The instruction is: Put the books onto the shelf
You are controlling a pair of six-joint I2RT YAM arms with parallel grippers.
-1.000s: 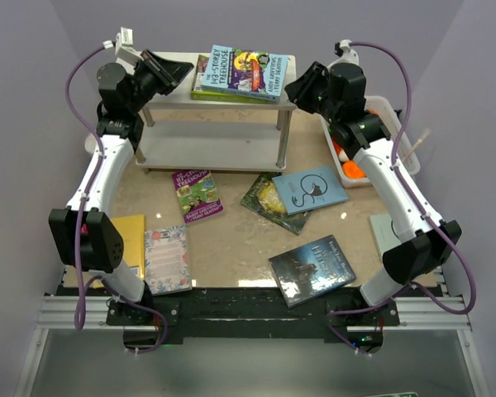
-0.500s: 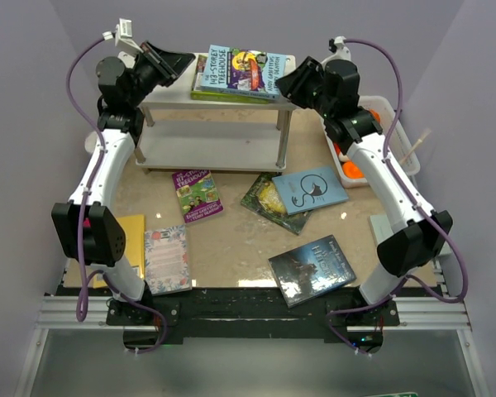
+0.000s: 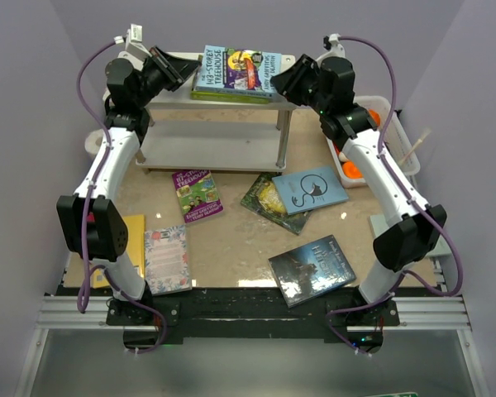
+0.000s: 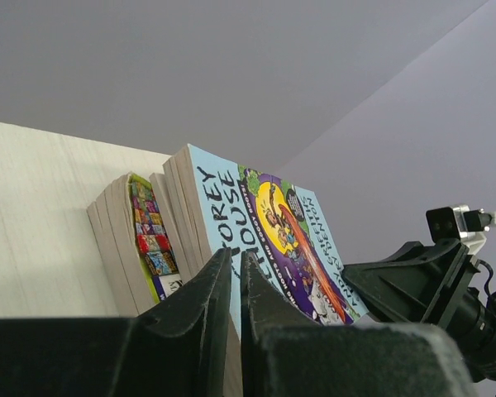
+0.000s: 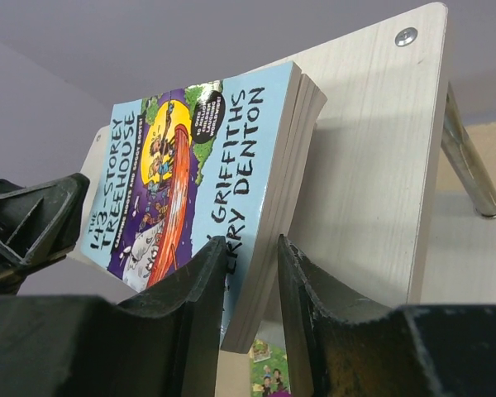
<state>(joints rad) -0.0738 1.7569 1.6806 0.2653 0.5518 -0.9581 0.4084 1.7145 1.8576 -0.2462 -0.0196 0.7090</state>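
Stacked books (image 3: 240, 70) lie on the shelf (image 3: 172, 93) top. The left gripper (image 4: 236, 255) is clenched and empty. The right gripper (image 5: 252, 241) stands slightly parted beside them.

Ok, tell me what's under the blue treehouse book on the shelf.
A lime-green book lies under the blue book, only its edges showing, on the shelf's top board. Its cover is mostly hidden; whether more books sit between cannot be told.

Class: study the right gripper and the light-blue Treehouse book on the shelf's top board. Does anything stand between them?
Nothing visible does. The right gripper, jaws apart, directly faces the edge of the Treehouse book lying on the shelf. The left gripper is at the book's opposite side, not between them.
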